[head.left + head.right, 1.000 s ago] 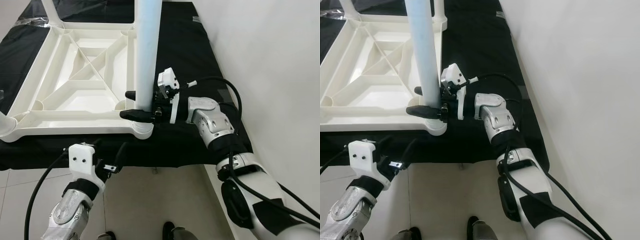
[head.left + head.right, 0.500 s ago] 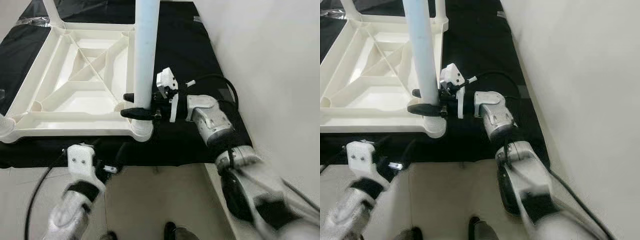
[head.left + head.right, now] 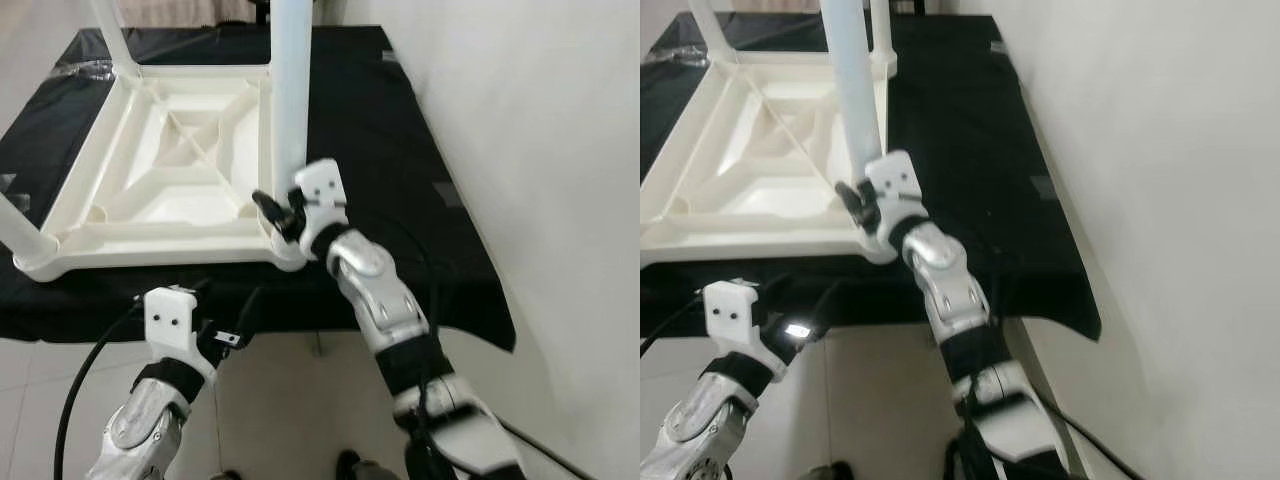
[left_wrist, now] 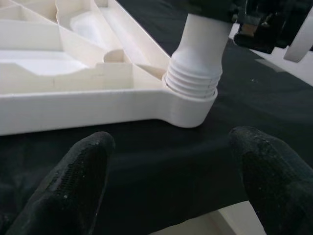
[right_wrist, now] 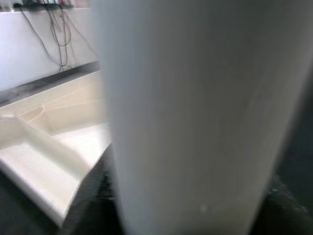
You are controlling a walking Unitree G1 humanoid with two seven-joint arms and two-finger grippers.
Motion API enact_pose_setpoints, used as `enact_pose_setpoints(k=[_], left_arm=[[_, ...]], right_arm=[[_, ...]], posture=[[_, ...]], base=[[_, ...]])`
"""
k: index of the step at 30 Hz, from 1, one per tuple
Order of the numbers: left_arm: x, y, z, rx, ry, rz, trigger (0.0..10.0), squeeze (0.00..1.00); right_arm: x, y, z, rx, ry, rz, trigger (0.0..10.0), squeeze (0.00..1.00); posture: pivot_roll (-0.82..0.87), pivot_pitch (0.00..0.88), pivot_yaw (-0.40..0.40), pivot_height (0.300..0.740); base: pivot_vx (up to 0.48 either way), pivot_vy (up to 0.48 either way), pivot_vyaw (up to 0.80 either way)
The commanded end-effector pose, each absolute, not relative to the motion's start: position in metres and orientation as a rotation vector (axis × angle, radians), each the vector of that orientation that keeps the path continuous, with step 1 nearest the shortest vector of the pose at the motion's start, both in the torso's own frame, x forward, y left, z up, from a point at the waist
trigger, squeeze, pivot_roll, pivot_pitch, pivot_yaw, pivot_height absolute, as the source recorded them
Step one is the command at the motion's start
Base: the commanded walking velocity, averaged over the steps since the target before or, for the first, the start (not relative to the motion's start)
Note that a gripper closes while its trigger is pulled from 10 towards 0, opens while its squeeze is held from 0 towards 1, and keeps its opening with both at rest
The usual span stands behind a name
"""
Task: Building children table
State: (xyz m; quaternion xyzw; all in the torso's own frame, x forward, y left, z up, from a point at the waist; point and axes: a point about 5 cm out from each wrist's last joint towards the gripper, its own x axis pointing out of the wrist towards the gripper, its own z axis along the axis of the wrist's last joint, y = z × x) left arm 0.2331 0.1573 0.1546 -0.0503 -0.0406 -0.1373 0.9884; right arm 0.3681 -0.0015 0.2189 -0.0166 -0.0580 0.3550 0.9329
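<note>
A worktop (image 3: 380, 150) draped in black cloth spreads before me, reaching from nine o'clock across to three o'clock. On it lies a white plastic children's table top (image 3: 160, 180), upside down, its ribbed underside facing up, taking up the ten o'clock part of my head view. A pale wall (image 3: 540, 150) runs along the three o'clock side. A white table leg (image 3: 291, 90) stands upright in the corner socket (image 4: 191, 88) nearest me, at about twelve o'clock; threaded rings show where it meets the socket. Another leg (image 3: 112, 35) rises at the far eleven o'clock corner, and a third (image 3: 22, 232) at nine o'clock. My right arm reaches forward from five o'clock, and my right jaws (image 3: 278, 213) sit at the base of the upright leg, one black finger on each side of it, closed around it; the wrist camera looks straight at the leg's white wall. My left jaws (image 4: 166, 171) hover below the worktop edge at seven o'clock, fingers (image 4: 78, 171) spread apart, holding nothing, pointed at the socket
</note>
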Motion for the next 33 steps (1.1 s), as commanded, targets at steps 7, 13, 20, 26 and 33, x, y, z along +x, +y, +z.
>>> enact_pose_setpoints(k=[7, 13, 20, 26, 33], left_arm=[[0.235, 0.159, 0.147, -0.095, -0.056, -0.264, 10.0, 0.00], [0.234, 0.153, 0.144, -0.130, -0.033, -0.355, 10.0, 0.00], [0.222, 0.140, 0.145, -0.119, -0.017, -0.554, 2.0, 0.00], [0.220, 0.139, 0.146, -0.112, -0.025, -0.550, 0.0, 0.00], [0.217, 0.137, 0.147, -0.111, -0.030, -0.565, 0.0, 0.00]], right_arm=[[0.342, 0.010, 0.241, 0.047, -0.187, 1.098, 10.0, 1.00], [0.345, -0.005, 0.247, -0.159, -0.218, 1.488, 10.0, 0.00], [0.356, -0.014, 0.249, -0.156, -0.146, 1.583, 0.0, 0.00], [0.359, -0.024, 0.249, -0.127, -0.137, 1.546, 0.0, 0.00], [0.363, -0.063, 0.225, -0.149, -0.070, 1.296, 0.0, 0.00]], posture=[[0.07, 0.247, -0.082, 0.740], [0.08, 0.241, -0.075, 0.740], [0.08, 0.253, -0.071, 0.740], [0.07, 0.263, -0.068, 0.740], [0.04, 0.278, -0.082, 0.740]], base=[[0.000, 0.000, 0.00], [0.000, 0.000, 0.00], [0.000, 0.000, 0.00], [0.000, 0.000, 0.00], [0.000, 0.000, 0.00]])
